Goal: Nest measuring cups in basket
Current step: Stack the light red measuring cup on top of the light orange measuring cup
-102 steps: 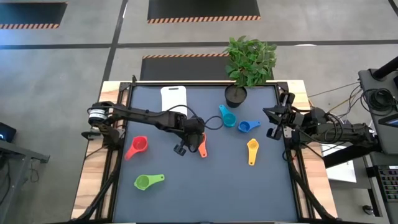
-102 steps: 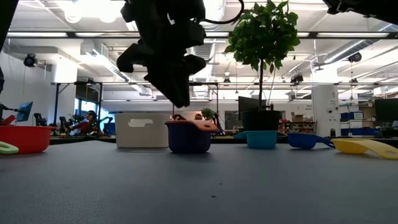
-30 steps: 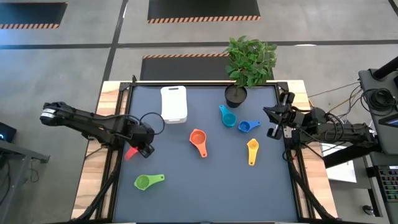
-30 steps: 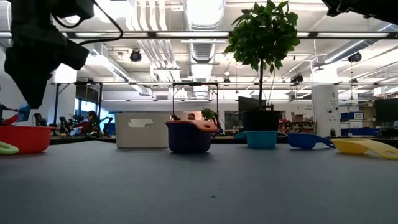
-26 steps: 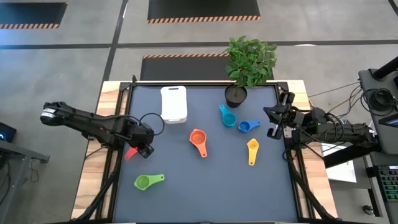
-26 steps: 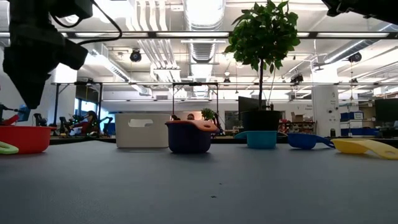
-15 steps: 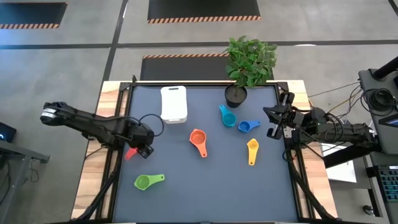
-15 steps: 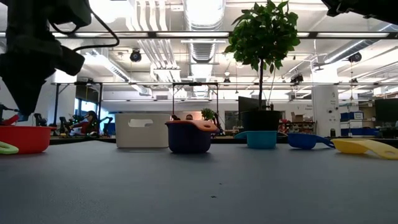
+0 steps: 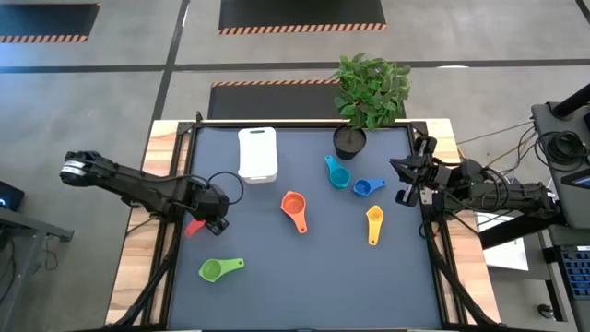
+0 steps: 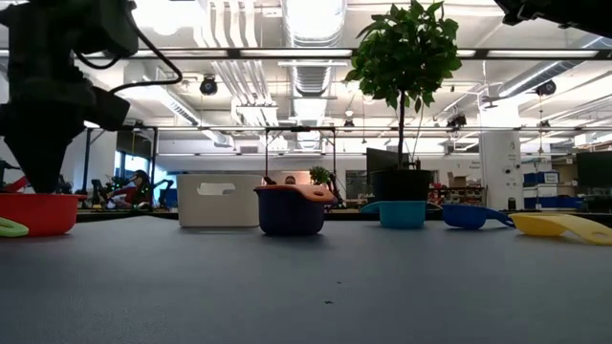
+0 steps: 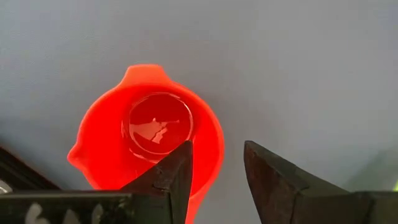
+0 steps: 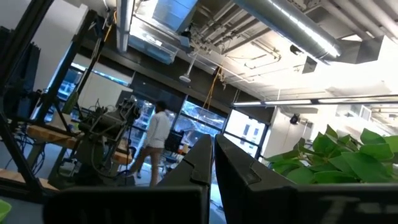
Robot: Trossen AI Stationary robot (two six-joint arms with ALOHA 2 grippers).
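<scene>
1. High view: left end effector (image 9: 216, 224) directly over the red plastic measuring cup (image 9: 194, 226) near the left edge of the dark table (image 9: 304, 277); only the red handle end visible beside it. Long axis of this cup running toward the table's left front corner. Left arm clearly nearer; right end effector (image 9: 408, 181) waiting at the right table edge, well apart. Counted here: six cups, namely red, green plastic measuring cup (image 9: 218, 268), orange plastic measuring cup (image 9: 294, 207), teal plastic measuring cup (image 9: 337, 173), blue plastic measuring cup (image 9: 367, 187), yellow plastic measuring cup (image 9: 373, 222). One white rectangular plastic basket (image 9: 257, 153) at the far side, with no cup visible inside. One black plant pot (image 9: 349, 141) with a green plant.

2. Low view: a dark purple cup body (image 10: 290, 214) under the orange one, so probably already nested; seven cups in total by this judgement. Red cup at the far left, just below the left end effector.

3. Left wrist view: red cup lying upright just beyond the two fingers (image 11: 171, 176), one finger over its rim, the other outside the wall. Jaws partly open, nothing gripped yet. Coming move, as a judgement: straight descent, then closing on the rim.

4. Right wrist view: right end effector closed and empty, pointing to the room.
</scene>
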